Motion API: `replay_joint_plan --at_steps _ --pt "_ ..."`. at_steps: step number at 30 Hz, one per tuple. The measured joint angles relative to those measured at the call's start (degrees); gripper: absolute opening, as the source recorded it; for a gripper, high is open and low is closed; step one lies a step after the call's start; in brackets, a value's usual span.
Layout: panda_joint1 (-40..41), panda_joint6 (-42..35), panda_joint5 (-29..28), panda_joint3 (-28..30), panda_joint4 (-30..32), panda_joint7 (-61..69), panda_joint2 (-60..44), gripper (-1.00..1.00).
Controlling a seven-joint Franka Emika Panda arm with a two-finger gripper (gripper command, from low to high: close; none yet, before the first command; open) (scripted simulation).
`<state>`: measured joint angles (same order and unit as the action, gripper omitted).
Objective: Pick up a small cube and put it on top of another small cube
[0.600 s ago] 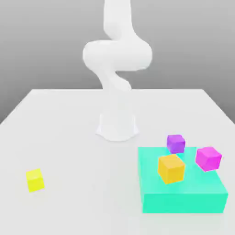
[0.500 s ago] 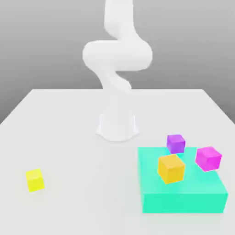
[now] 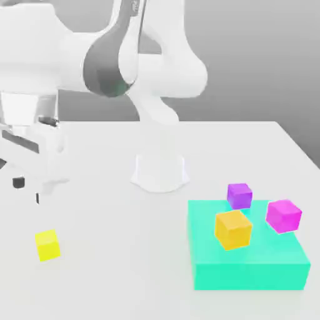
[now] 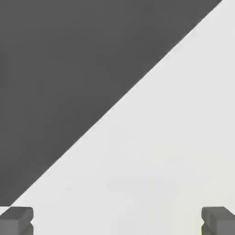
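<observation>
a white gripper [image 3: 29, 190], jaws wide apart and empty, hangs at the left edge of the exterior view; the yellow cube [image 3: 47, 245] sits on the pale table [image 3: 125, 250] at lower left, below the jaws in the frame and slightly toward the exterior view's right; the coming move likely calls for a small sideways correction, then a descent.

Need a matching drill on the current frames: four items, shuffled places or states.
1. Yellow cube
2. Orange cube
3. Green block
4. Gripper

A. under the orange cube
B. fingers apart, nothing between them
C. on the table, toward the exterior view's left
D. on top of the green block

Pairs: 1-C, 2-D, 3-A, 4-B
</observation>
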<state>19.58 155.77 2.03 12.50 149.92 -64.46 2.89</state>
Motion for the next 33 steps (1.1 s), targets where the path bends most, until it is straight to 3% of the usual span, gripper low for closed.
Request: replay_joint_plan --at_steps 5,10,11,18,24,33 --pt "4.1 6.0 4.2 1.2 3.6 -1.2 -10.6 0.00" --pt "9.4 13.9 10.4 -5.0 2.0 3.0 -21.0 0.00" --pt "10.3 15.1 11.1 -6.1 1.6 3.5 -22.6 -1.00" --pt "10.5 15.3 11.0 -6.4 1.6 3.4 -22.7 -1.00" --pt "6.8 6.7 3.8 -1.5 3.9 -2.0 -11.7 -1.00" --pt "-13.9 -7.3 3.8 -13.8 4.8 -4.1 3.9 -1.00"
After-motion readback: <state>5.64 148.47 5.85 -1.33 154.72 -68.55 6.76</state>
